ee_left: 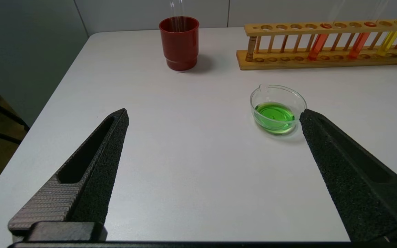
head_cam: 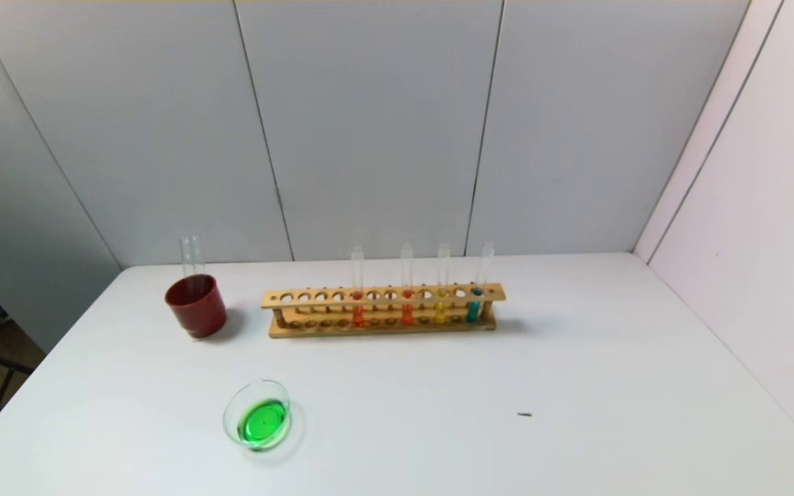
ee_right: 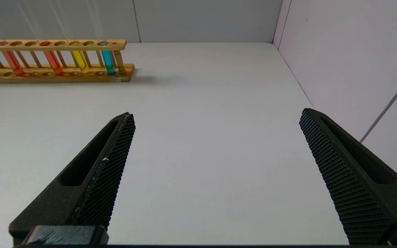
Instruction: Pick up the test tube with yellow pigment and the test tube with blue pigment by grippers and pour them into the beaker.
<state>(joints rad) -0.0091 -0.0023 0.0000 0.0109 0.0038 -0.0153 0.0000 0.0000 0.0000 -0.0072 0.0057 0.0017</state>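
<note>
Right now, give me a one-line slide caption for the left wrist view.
Open left tool above the table, near the beaker of green liquid; red cup and tube rack behind.

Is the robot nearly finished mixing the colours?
The beaker already holds green liquid, and two empty tubes stand in the red cup. Yet a yellow tube and a blue tube still sit in the rack. The left gripper and right gripper are open, holding nothing.

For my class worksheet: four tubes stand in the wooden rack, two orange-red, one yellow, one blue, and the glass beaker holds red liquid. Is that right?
Not quite. The beaker holds green liquid, not red, as the head view and left wrist view show. The rest stands: the rack holds two orange-red tubes, the yellow tube and the blue tube.
</note>
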